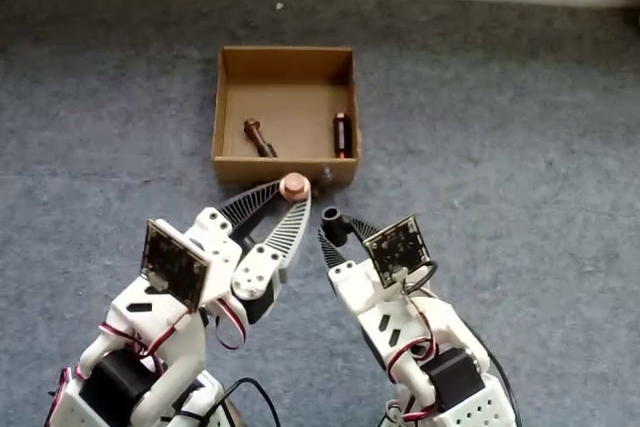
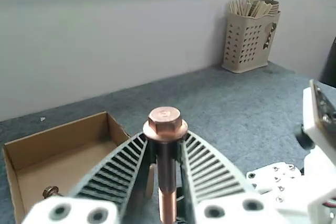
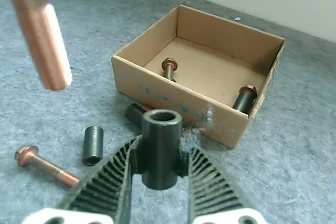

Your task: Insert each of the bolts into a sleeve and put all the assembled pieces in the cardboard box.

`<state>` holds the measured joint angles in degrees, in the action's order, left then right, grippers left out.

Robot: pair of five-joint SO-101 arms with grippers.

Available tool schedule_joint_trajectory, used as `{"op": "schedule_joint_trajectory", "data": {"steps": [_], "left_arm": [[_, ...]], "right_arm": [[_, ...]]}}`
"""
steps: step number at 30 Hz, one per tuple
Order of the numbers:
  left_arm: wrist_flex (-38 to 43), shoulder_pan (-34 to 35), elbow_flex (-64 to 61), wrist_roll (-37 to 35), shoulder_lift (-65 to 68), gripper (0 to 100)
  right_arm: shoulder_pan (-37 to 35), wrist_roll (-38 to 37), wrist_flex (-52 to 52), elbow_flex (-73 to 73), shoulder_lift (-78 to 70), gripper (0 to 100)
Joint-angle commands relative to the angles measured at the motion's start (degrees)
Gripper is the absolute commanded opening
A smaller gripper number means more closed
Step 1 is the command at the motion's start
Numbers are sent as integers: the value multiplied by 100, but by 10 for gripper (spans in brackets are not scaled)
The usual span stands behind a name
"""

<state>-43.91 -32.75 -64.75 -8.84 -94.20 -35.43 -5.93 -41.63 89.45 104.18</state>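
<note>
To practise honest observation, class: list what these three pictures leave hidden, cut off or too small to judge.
1. Right wrist view: the dark cylindrical piece lying beside the brown cardboard box is half hidden behind the black metal sleeve in the right gripper.
2. Same view: the copper-coloured hex bolt loses its head to the frame edge.
3. Left wrist view: the ribbed fingers of the left gripper cover part of the box floor.
</note>
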Motion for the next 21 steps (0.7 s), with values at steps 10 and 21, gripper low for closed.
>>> {"op": "schedule_joint_trajectory", "data": {"steps": [10, 21], "left_arm": [[1538, -171, -699, -97, -31, 4], [1626, -418, -769, -97, -66, 4]], "right_arm": [[-198, -53, -22, -127, 101, 5], [-409, -422, 22, -382, 101, 5]]}}
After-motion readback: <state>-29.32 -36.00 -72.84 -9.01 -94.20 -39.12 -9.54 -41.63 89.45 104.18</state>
